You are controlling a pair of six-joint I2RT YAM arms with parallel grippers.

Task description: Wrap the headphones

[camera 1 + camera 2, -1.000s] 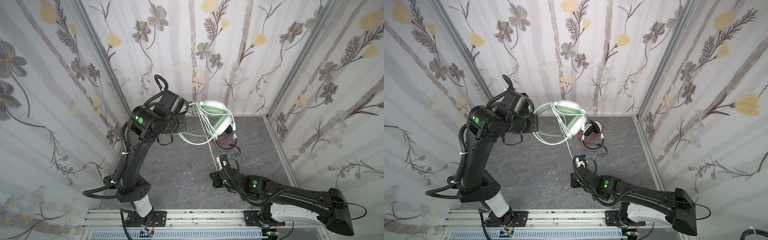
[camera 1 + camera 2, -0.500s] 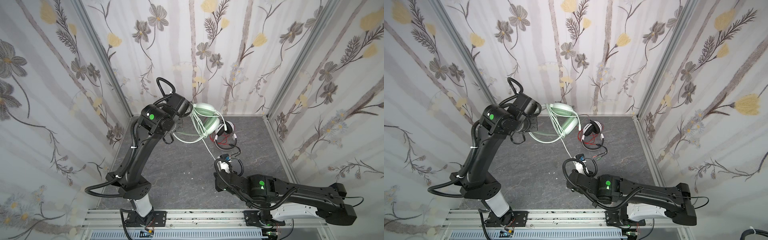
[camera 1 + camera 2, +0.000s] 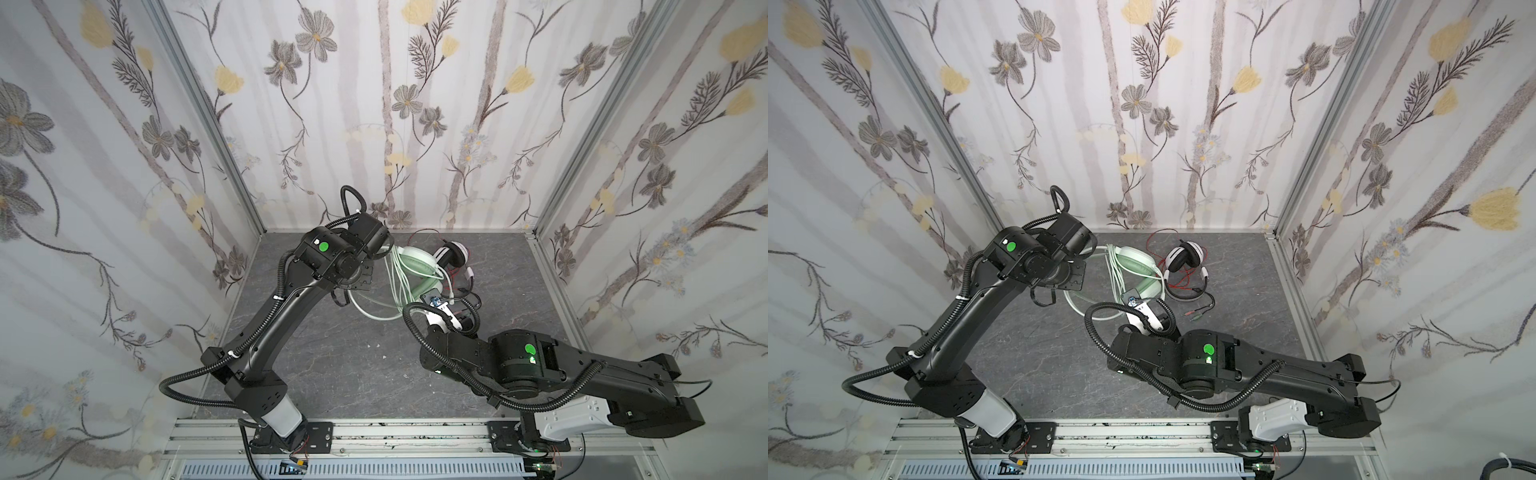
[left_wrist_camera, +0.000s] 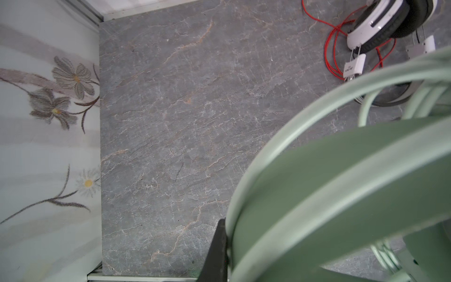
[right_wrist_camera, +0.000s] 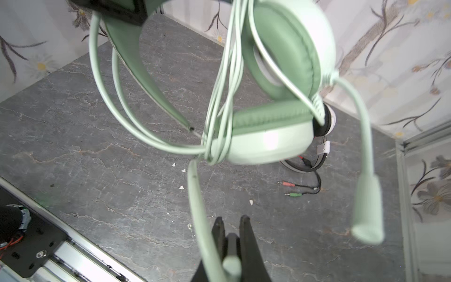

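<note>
The mint-green headphones (image 3: 417,259) (image 3: 1133,259) hang above the grey table near the back wall. My left gripper (image 3: 388,249) (image 3: 1094,251) is shut on their headband (image 4: 341,195); one black finger (image 4: 217,249) shows beside it. Several turns of pale green cord (image 5: 219,102) drape across the ear cups (image 5: 280,73). My right gripper (image 3: 461,322) (image 5: 231,229) sits just below, shut on the cord's plug end. The white-and-black headphones (image 3: 451,253) (image 3: 1185,255) (image 4: 380,22) lie on the table behind, with their red cord (image 3: 1183,282) and red and green plugs (image 5: 292,189) loose.
Floral walls close in the table (image 3: 332,332) on the left, back and right. A metal rail (image 3: 374,432) runs along the front edge. The green microphone boom (image 5: 366,195) dangles beside my right gripper. Small white crumbs (image 5: 181,187) lie on the table.
My left arm has swung and turned the mint-green headphones, bringing them lower and closer to the white-and-black pair. My right arm's elbow has lifted while its gripper kept hold of the cord.
</note>
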